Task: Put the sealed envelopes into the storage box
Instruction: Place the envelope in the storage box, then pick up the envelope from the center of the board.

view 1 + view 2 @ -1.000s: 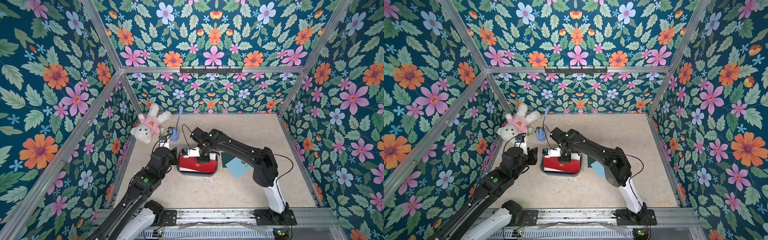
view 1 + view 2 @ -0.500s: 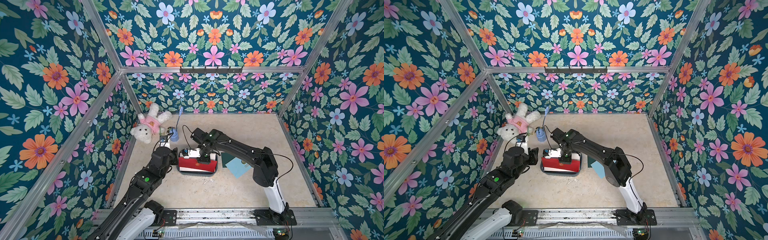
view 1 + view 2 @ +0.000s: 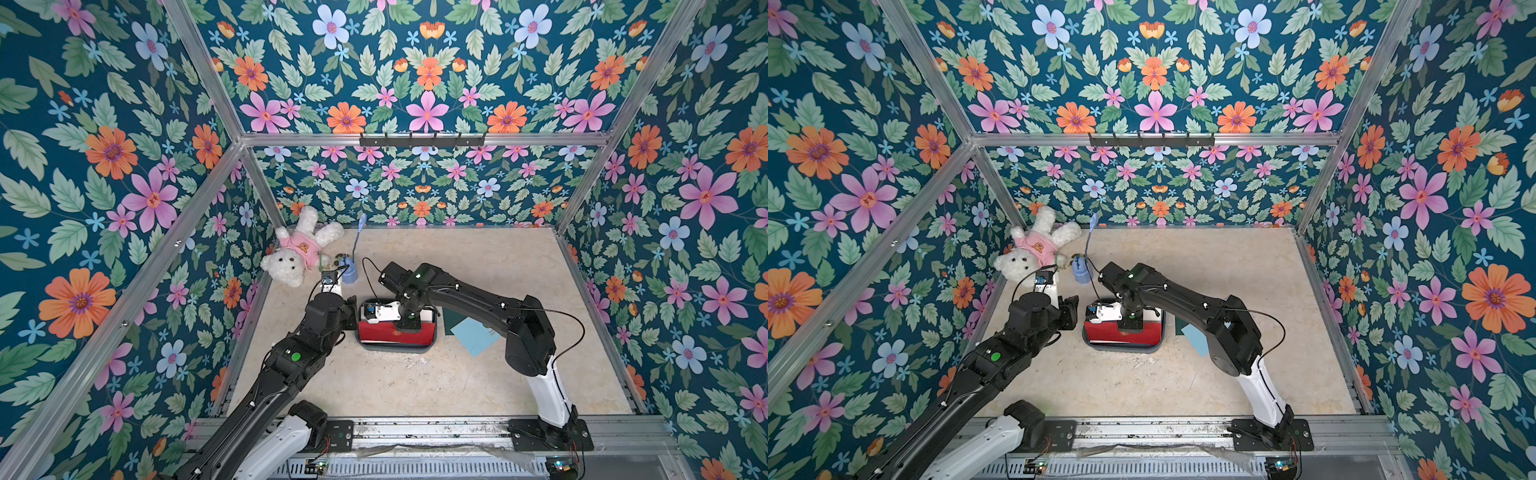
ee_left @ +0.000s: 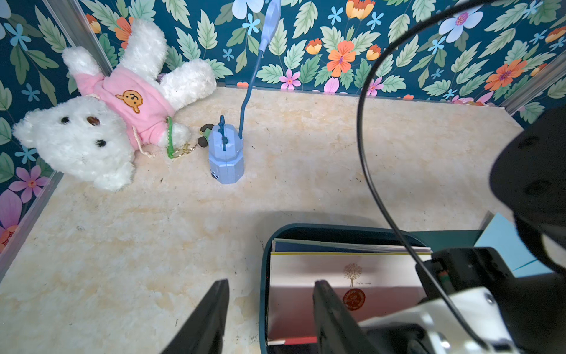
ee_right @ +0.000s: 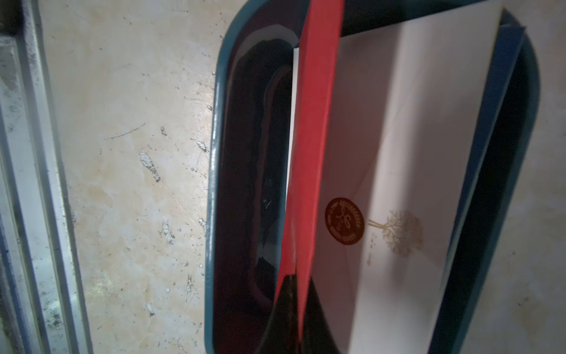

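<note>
Currently held: red envelope (image 5: 315, 122), pinched at one edge by the shut right claw (image 5: 295, 277).
Position: on edge and tilted inside the storage box (image 3: 395, 348). Probably kept pinched so it can be laid flat under control.
Already in box: pale envelope (image 5: 413, 122) with round seal, navy envelope (image 5: 496, 107) behind it.
Left claw (image 4: 271, 283): spread, empty, jaws hovering well above the box's end rim. Not bracing it; they don't touch.
Outstanding: light-blue envelope (image 3: 473, 337) and dark green envelope (image 3: 451, 326) on the table (image 3: 415, 382), just beside the box.
Clutter: teddy bear (image 3: 297, 253) and blue cup (image 3: 349, 272), apart from the box.
Obstruction: left claw crowds the box end.
</note>
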`<state>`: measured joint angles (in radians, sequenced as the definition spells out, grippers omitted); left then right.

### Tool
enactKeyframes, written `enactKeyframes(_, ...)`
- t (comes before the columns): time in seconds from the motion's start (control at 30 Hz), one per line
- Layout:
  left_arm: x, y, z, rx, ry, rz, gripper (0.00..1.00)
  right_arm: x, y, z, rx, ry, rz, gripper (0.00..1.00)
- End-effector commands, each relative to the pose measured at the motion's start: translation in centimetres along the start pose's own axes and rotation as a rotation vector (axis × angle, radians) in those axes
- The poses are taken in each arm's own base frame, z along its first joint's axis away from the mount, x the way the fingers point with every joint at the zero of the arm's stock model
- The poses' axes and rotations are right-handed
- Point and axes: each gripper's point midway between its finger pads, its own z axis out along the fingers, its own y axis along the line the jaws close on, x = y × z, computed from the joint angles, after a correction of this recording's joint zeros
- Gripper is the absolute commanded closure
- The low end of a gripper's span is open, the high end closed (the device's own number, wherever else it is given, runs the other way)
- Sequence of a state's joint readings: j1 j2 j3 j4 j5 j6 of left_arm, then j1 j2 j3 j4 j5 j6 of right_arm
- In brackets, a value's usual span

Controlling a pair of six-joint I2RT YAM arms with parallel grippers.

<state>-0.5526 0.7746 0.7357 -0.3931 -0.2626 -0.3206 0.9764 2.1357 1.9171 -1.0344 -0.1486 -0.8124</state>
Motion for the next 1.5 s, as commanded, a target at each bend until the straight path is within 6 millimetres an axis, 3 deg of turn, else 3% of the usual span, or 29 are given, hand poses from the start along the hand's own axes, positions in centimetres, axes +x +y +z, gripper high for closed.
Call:
enactKeyframes(0.0, -0.4, -0.2, 0.0, 0.007, -0.014, -0.011, 0.49, -0.2, -0.2, 0.5, 0.011, 0.003, -0.001, 0.92)
enactKeyframes(0.07, -0.4, -0.2, 0.0, 0.008, -0.013, -0.011, 0.48, -0.2, -0.9, 0.7, 0.042, 0.006, 0.014, 0.77)
enactKeyframes(0.13, -0.4, -0.2, 0.0, 0.006, -0.012, -0.013, 0.48, -0.3, -1.6, 0.5, 0.078, 0.005, 0.032, 0.71)
enactKeyframes(0.33, -0.6, -0.2, 0.0, 0.007, -0.018, -0.016, 0.47, -1.1, -3.5, -1.6, 0.119, -0.087, 0.094, 0.63)
enactKeyframes(0.5, -1.0, -0.5, 0.1, 0.017, -0.027, -0.021, 0.46, -0.9, -6.5, -3.6, 0.233, -0.173, 0.151, 0.61)
enactKeyframes(0.73, -1.3, -2.7, 1.9, 0.096, -0.003, -0.042, 0.47, 0.3, -10.6, -8.7, 0.344, -0.484, 0.465, 0.6)
enactKeyframes(0.8, -1.2, -4.2, 3.0, 0.15, 0.025, -0.043, 0.48, 2.2, -11.8, -10.5, 0.384, -0.619, 0.626, 0.6)
enactKeyframes(0.93, -0.6, -8.3, 6.0, 0.286, 0.129, -0.036, 0.56, 9.0, -12.5, -13.6, 0.474, -0.843, 1.011, 0.61)
enactKeyframes(1.03, 0.1, -11.8, 8.6, 0.384, 0.221, -0.023, 0.6, 15.3, -10.9, -13.1, 0.559, -0.882, 1.254, 0.6)
enactKeyframes(1.23, 2.0, -21.7, 11.7, 0.55, 0.304, 0.149, 0.61, 25.6, -6.4, -10.9, 0.571, -0.938, 1.629, 0.6)
enactKeyframes(1.37, 4.1, -26.9, 14.7, 0.624, 0.395, 0.166, 0.62, 31.1, -4.0, -10.1, 0.579, -1.042, 1.835, 0.6)
enactKeyframes(1.47, 6.3, -30.6, 16.3, 0.673, 0.456, 0.19, 0.64, 33.7, -2.8, -9.6, 0.616, -1.068, 1.933, 0.56)
